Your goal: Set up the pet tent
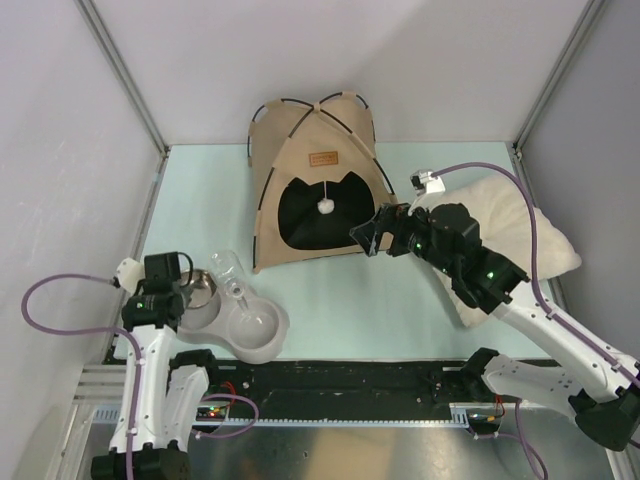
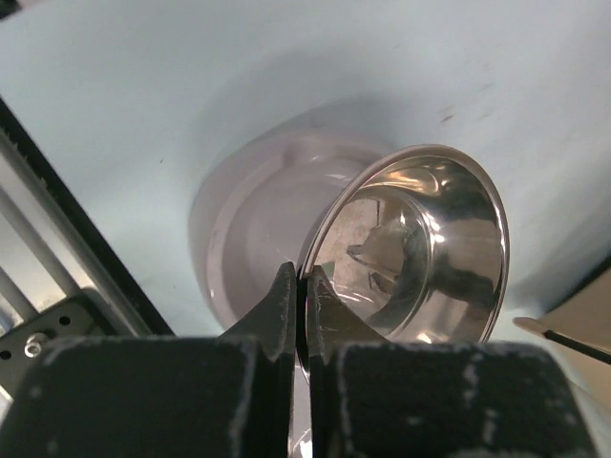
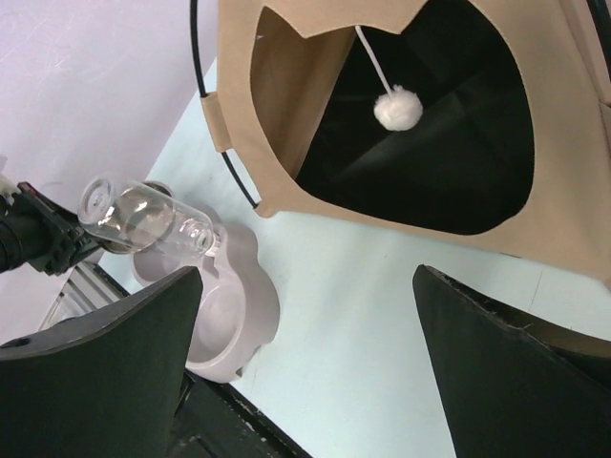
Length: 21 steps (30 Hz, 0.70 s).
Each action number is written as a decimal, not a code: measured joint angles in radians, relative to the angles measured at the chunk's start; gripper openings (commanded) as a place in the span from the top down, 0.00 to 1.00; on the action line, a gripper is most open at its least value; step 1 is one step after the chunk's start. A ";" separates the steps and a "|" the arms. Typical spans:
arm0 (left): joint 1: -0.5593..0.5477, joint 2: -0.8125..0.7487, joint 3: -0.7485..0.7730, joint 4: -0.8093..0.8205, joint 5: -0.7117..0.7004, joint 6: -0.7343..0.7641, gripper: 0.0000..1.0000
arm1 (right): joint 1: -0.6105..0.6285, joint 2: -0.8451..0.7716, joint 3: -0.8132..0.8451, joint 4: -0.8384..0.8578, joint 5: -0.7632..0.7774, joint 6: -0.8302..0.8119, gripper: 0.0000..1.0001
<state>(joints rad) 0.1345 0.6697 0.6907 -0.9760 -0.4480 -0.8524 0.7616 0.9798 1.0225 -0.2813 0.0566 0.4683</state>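
The pet tent (image 1: pixel 315 185) stands upright at the back middle, tan with black poles, a brown label, a cat-head doorway and a white pompom (image 1: pixel 325 206). My right gripper (image 1: pixel 365 240) is open and empty just in front of the tent's right front corner. In the right wrist view the doorway (image 3: pixel 430 143) and pompom (image 3: pixel 397 108) fill the top, with my open gripper (image 3: pixel 305 286) over bare table. My left gripper (image 1: pixel 190 290) is shut on the rim of a steel bowl (image 2: pixel 430 248), which is tilted above the grey double pet bowl (image 2: pixel 248 229).
The grey double pet bowl (image 1: pixel 245 325) with a clear bottle (image 1: pixel 228 270) lies at the front left. The cream pillow (image 1: pixel 520 230) lies on the right under my right arm. Walls close in on three sides. A black rail runs along the near edge.
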 measured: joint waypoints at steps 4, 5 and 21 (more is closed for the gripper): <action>0.000 -0.017 -0.061 -0.035 -0.015 -0.078 1.00 | -0.032 -0.002 -0.020 0.002 -0.032 0.011 0.03; 0.000 -0.020 -0.069 -0.042 -0.019 -0.094 1.00 | -0.040 -0.002 -0.026 0.003 -0.043 0.014 0.03; 0.002 0.000 -0.141 -0.068 -0.034 -0.259 0.54 | -0.104 -0.013 -0.046 0.018 -0.101 0.041 0.04</action>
<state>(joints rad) 0.1364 0.6693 0.5495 -1.0435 -0.4820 -1.1118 0.6575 0.9665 0.9764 -0.2638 -0.0444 0.5095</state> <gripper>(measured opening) 0.271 0.963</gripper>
